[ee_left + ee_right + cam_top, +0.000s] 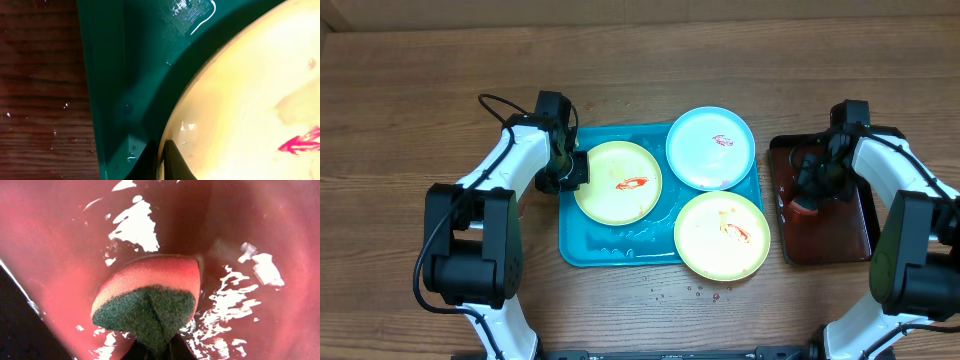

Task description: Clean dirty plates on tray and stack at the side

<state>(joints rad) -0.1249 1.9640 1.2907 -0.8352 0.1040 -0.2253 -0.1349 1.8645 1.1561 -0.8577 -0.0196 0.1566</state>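
Wooden table (420, 80) underneath: left gripper (568, 168) pinches the rim of the yellow-green plate (618, 182) at the turquoise tray (620, 250)'s left side. Right gripper (812, 185) squeezes a sponge (150, 295) on the red-brown tray (845, 235), right of the turquoise tray.

Left pincer (570, 170) lowered, right pincer (812, 192) clamped

Overhead bright, even, sharp. Left wrist close, yellow plate (240, 100) blurred. Right wrist: white glare patches on wet red tray (60, 240).

The wooden table (640, 60) carries a turquoise tray (620, 243) and a dark red tray (832, 240).
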